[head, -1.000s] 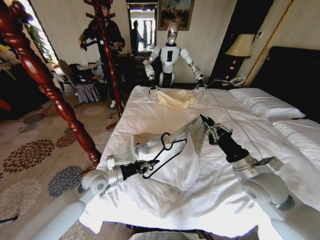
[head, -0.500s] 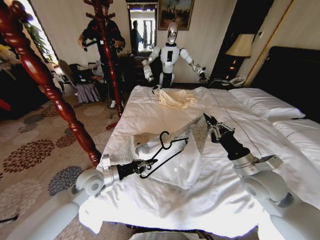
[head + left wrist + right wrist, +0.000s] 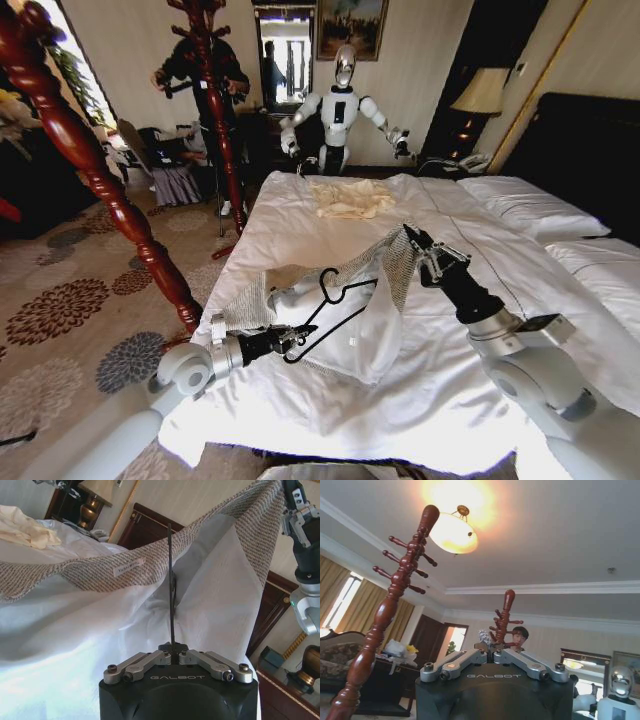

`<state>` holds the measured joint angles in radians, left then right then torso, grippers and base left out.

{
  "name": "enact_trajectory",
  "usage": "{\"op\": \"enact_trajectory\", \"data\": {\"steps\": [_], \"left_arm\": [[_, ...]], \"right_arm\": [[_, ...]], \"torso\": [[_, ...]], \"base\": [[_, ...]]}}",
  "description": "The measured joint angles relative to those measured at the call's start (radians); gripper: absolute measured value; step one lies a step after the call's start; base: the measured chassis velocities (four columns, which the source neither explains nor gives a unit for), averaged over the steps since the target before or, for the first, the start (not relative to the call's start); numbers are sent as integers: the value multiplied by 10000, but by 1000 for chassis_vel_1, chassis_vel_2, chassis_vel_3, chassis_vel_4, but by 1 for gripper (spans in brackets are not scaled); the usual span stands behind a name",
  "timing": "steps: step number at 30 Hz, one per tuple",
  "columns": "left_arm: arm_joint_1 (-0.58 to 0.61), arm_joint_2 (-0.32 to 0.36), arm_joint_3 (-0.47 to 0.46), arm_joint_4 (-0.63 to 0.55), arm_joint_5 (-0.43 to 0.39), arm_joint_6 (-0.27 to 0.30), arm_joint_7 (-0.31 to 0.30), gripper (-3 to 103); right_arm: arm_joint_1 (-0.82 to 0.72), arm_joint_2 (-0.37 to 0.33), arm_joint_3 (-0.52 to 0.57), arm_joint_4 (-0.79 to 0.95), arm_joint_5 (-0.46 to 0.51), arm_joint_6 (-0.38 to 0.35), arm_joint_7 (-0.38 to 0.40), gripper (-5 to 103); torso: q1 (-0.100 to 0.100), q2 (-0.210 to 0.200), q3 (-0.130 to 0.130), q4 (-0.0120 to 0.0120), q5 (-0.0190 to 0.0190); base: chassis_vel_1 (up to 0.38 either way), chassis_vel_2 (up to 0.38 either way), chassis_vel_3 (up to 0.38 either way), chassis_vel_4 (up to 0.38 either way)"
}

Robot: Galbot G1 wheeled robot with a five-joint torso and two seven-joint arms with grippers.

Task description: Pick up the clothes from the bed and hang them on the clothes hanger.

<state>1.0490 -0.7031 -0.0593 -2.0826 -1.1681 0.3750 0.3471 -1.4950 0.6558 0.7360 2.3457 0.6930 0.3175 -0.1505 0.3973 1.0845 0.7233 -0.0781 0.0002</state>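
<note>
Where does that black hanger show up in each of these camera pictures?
Head view: the clothes hanger, low centre over the cardigan, held by the left gripper.
Left wrist view: a thin upright line above that gripper.
Right wrist view: camera faces the ceiling, away from it.
Shared landmark: the right gripper pinching the cardigan's raised edge.

Wide bed (image 3: 430, 400) under a white quilted duvet (image 3: 300, 215), dark headboard (image 3: 590, 160) along the right side. Two white pillows (image 3: 530, 205) laid beside the headboard. Near the far edge, a small cream garment (image 3: 352, 198) crumpled flat on the duvet. Toward the near left edge, a grey-beige knit cardigan (image 3: 250, 298) with its lower part lying on the duvet, white lining turned up, upper part raised off the bed.
</note>
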Motion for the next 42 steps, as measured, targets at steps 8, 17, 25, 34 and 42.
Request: {"op": "enact_trajectory", "data": {"steps": [8,17,25,34,42], "left_arm": [[-1030,-718,335,582,-270,-104,-300,2],[-2027,-2855,784,1579,503,-317,-500,2],[-2005,-4035,617,1648,1680,-412,-440,2],[-1726,-3745,-4,1005,1918,-565,-289,2],[-1097,-3149,-858,451,1877,-664,-106,2]], "right_arm": [[62,-152,-319,-40,-128,154,-435,1],[-103,100,-744,-114,-496,254,-719,1],[-265,384,-1037,-250,-995,387,-845,1],[-180,793,-1582,-624,-1613,442,-804,1],[-166,1177,-1830,-915,-1769,424,-477,1]], "torso": [[1,0,0,0,1],[1,0,1,-2,1],[1,0,0,0,1],[1,0,-1,0,0],[0,0,0,2,-2]], "base": [[0,0,0,0],[0,0,0,0],[0,0,0,0],[0,0,0,0],[0,0,0,0]]}}
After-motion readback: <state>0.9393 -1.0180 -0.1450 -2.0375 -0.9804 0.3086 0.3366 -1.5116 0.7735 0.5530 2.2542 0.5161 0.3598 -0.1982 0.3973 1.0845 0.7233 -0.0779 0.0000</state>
